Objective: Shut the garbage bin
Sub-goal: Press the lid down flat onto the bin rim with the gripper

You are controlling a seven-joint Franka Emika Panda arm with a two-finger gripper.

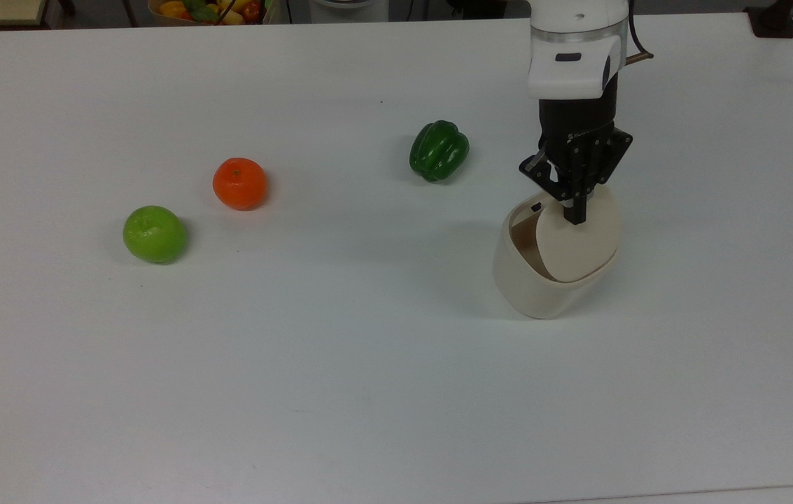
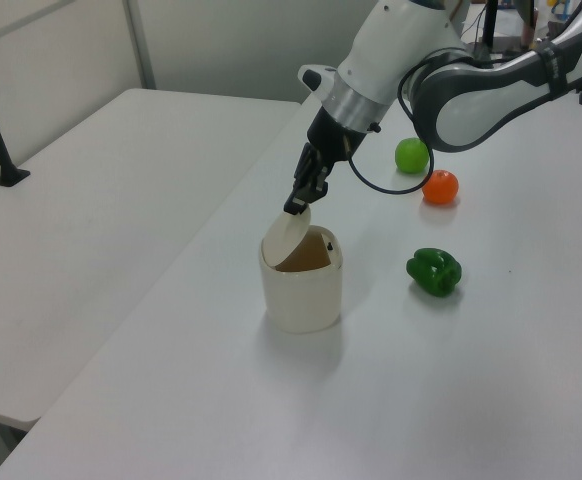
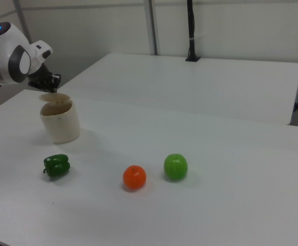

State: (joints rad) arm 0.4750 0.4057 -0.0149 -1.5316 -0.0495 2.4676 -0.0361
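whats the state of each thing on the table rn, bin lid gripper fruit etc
garbage bin: upright on the table, partly open.
lid: tilted over the opening, not flat; a gap shows at the top view's left.
gripper: fingertips on the lid's upper edge; shut.
green bell pepper: lying on the table, untouched.
orange: resting on the table.
green apple: resting on the table.

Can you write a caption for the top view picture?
Robot gripper pushes the garbage bin lid partway down; pepper, orange, apple nearby.
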